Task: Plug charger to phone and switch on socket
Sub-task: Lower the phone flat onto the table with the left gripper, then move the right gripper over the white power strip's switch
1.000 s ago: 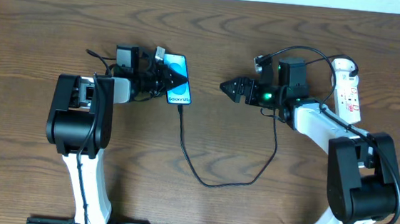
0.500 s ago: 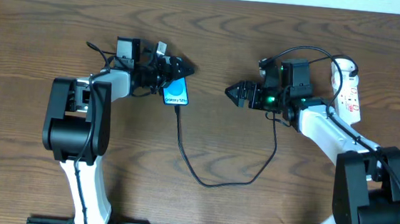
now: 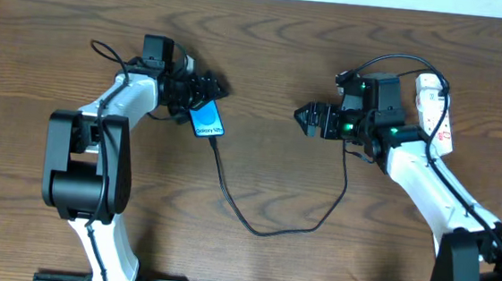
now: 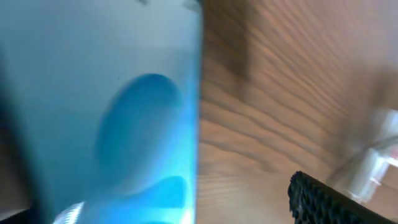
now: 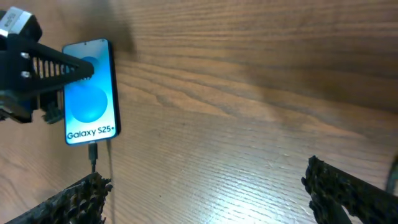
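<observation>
Left hand (image 3: 212, 90) is at the phone (image 3: 206, 120), left-back area of the tabletop (image 3: 277, 35). The phone lies screen up and skewed, with its "Galaxy S25" end toward the front. From the right wrist cam, one left finger (image 5: 59, 62) lies across the top of the screen.

Left wrist cam is blurred, with the phone filling the left half. One pad (image 4: 336, 199) is visible bottom right, with bare wood between it and the phone edge. The other pad is hidden behind the phone. Jaws read as wide, not clamped on the phone.

The charger (image 3: 229, 197) tip meets the phone's bottom edge and looks seated. The cable runs toward the front, loops right, then goes back up under the right arm. I can't make out the plug end.

Right hand (image 3: 307, 118) is over bare tabletop right of centre, pointing at the phone and well apart from it. Its fingers (image 5: 74, 202) sit at opposite bottom corners of the wrist view, so it is spread wide and holding nothing.

The socket (image 3: 435, 99) is at the right-back, a white strip with red markings, partly covered by the right arm. Switch state is not readable.
</observation>
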Robot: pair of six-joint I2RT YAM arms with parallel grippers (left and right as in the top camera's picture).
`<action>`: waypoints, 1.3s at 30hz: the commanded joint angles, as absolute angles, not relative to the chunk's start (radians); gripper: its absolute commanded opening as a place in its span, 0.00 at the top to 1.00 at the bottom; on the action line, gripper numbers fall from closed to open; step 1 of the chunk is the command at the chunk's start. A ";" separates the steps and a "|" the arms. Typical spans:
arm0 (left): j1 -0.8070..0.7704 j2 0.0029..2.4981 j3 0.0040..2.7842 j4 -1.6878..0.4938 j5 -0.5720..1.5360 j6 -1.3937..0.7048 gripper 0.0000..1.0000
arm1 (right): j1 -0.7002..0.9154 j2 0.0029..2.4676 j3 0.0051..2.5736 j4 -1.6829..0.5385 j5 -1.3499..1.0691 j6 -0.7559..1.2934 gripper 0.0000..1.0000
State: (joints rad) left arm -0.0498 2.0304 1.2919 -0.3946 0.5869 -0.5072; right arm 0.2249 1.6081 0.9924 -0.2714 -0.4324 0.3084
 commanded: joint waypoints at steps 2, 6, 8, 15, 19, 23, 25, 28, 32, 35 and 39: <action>-0.039 2.102 1.274 -0.490 0.254 -0.460 0.08 | 0.224 1.563 1.000 -0.294 -0.398 0.282 0.01; -0.038 2.101 1.277 -0.535 0.206 -0.460 0.07 | 0.224 1.546 1.000 -0.320 -0.387 0.278 0.01; -0.038 2.100 1.283 -0.573 0.166 -0.460 0.07 | 0.224 1.538 1.001 -0.337 -0.364 0.275 0.01; -0.029 2.012 1.317 -0.643 0.110 -0.443 0.07 | 0.224 1.526 1.008 -0.345 -0.313 0.258 0.01; -0.030 1.879 1.335 -0.643 0.103 -0.409 0.07 | 0.216 1.526 1.035 -0.349 -0.306 0.212 0.01; -0.030 1.711 1.345 -0.643 0.103 -0.354 0.06 | 0.178 1.526 1.104 -0.410 -0.239 0.213 0.07; -0.030 1.636 1.345 -0.644 0.104 -0.340 0.04 | 0.150 1.526 1.145 -0.457 -0.172 0.252 0.44; -0.030 1.545 1.345 -0.653 0.104 -0.339 0.04 | 0.090 1.526 1.186 -0.519 -0.036 0.377 0.99; -0.032 1.479 1.345 -0.666 0.119 -0.331 0.03 | 0.005 1.528 1.188 -0.564 0.062 0.477 0.99; -0.036 1.463 1.345 -0.679 0.156 -0.310 0.03 | -0.061 1.536 1.188 -0.599 0.118 0.524 0.99; -0.050 1.466 1.345 -0.680 0.157 -0.310 0.03 | -0.111 1.562 1.188 -0.603 0.123 0.537 0.99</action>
State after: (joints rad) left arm -0.0376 1.4681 1.3376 -0.6785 0.1436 -0.3355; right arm -0.0765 1.5421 1.1767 -0.6003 0.0631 0.4782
